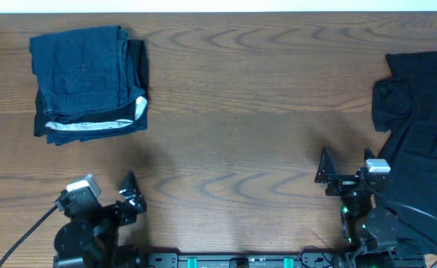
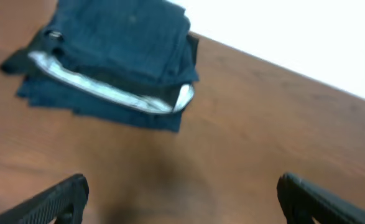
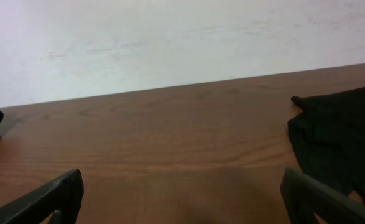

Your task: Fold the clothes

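Note:
A folded stack of navy-blue clothes (image 1: 84, 78) lies at the table's far left, with a silvery-white edge (image 1: 91, 126) showing along its near side. In the left wrist view the stack (image 2: 120, 50) sits ahead and to the left. A black garment (image 1: 423, 126) lies spread and rumpled at the right edge, and the right wrist view shows it (image 3: 337, 137) ahead on the right. My left gripper (image 1: 99, 190) hovers open near the front left, well short of the stack. My right gripper (image 1: 346, 160) is open too, just left of the black garment, with nothing between its fingers.
The wooden table (image 1: 233, 134) runs from the stack to the black garment. A white wall (image 3: 170, 37) borders the far edge. The arm bases and a black rail (image 1: 240, 260) sit along the front edge, and a cable (image 1: 24, 231) trails off at the left.

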